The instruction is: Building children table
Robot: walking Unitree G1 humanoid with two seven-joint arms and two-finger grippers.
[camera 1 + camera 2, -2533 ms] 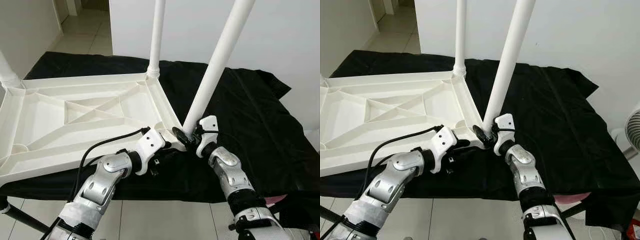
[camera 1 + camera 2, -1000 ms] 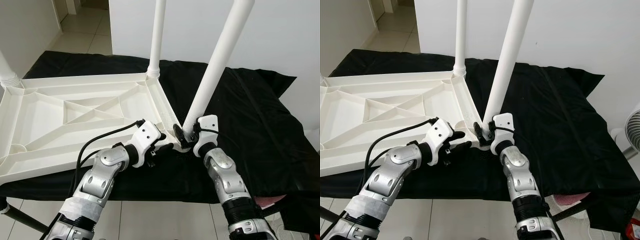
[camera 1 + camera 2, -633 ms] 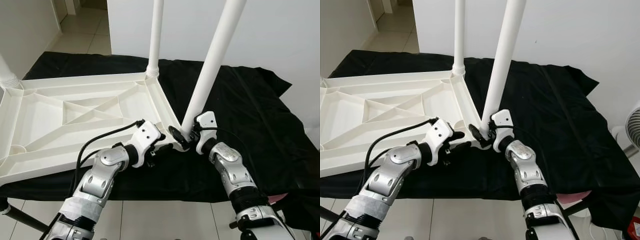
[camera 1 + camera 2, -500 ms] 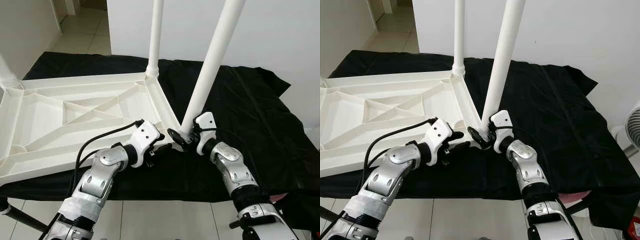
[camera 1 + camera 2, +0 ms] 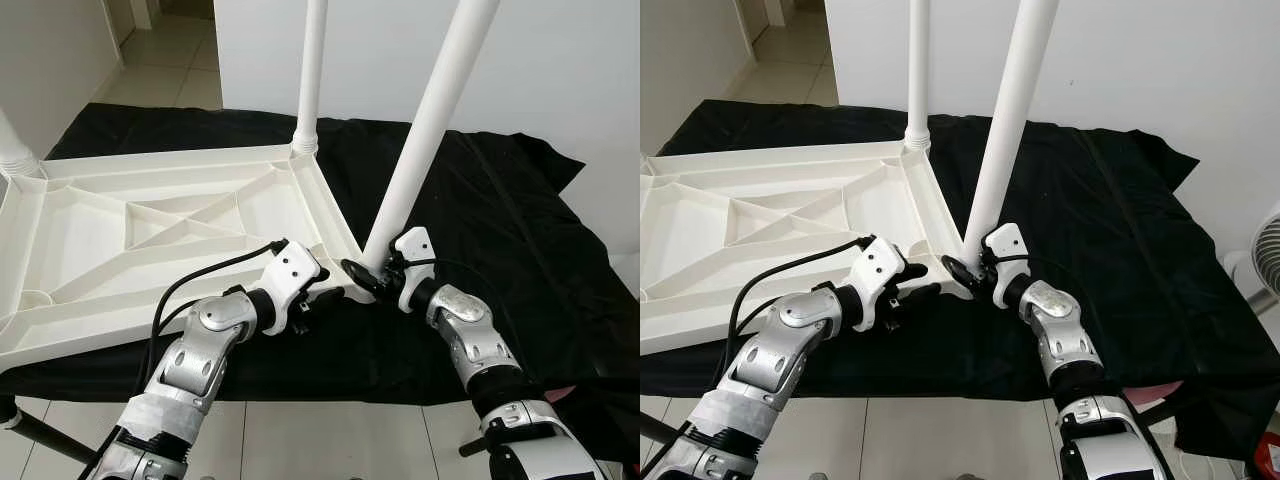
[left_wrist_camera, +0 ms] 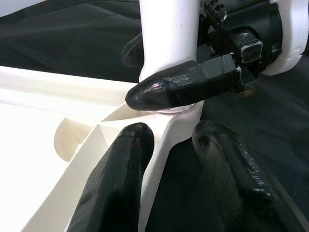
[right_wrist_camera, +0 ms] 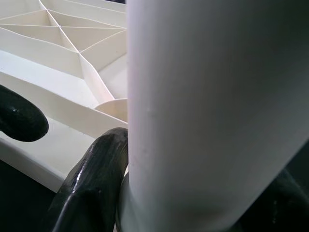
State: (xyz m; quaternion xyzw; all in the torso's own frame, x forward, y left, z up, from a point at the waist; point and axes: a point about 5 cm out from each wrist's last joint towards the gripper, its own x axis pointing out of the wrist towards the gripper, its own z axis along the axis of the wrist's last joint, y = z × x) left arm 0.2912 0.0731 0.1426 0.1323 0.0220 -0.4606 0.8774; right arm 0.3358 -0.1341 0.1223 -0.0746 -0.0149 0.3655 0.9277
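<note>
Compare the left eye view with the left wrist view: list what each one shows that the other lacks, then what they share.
Left eye view: the whole upturned tabletop, the far leg standing at its back corner, the black cloth's full spread, the floor tiles and both silver arms.

Left wrist view: a close look at the left hand's fingers, apart on either side of the tabletop's corner rim, and the right hand's finger lying across the leg's base.

Both: the near leg, the right hand gripping it, and the left hand at that corner.

No readable text, labels or numbers anywhere.
</note>
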